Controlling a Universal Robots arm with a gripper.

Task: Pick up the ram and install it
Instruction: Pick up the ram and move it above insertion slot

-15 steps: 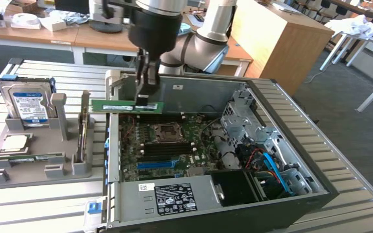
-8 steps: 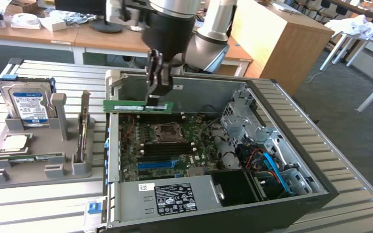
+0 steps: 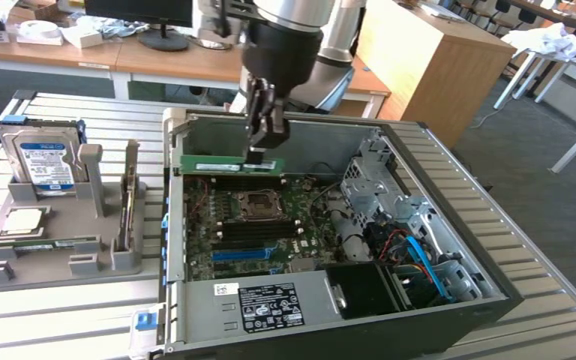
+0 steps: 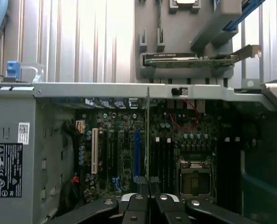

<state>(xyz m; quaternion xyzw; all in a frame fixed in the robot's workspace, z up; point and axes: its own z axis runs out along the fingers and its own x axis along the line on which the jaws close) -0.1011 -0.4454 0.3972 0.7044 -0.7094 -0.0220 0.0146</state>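
The ram (image 3: 218, 166) is a thin green stick, held level over the far part of the open computer case (image 3: 488, 255). My gripper (image 3: 257, 156) reaches down from above and is shut on the ram's upper edge near one end. In the wrist view the ram (image 4: 148, 130) appears edge-on as a thin line running away from my gripper (image 4: 148, 196), over the motherboard (image 4: 124, 154). The dark memory slots (image 3: 258, 229) lie below it, beside the processor socket (image 3: 258, 201). The ram hangs above the board without touching it.
A grey fixture (image 3: 58, 266) stands at the exterior view's left, holding a blue-labelled hard drive (image 3: 43, 161), a silver processor chip (image 3: 23, 219), another green stick (image 3: 43, 244) and an upright card (image 3: 128, 202). Cables and a drive cage (image 3: 388, 195) fill the case's right side.
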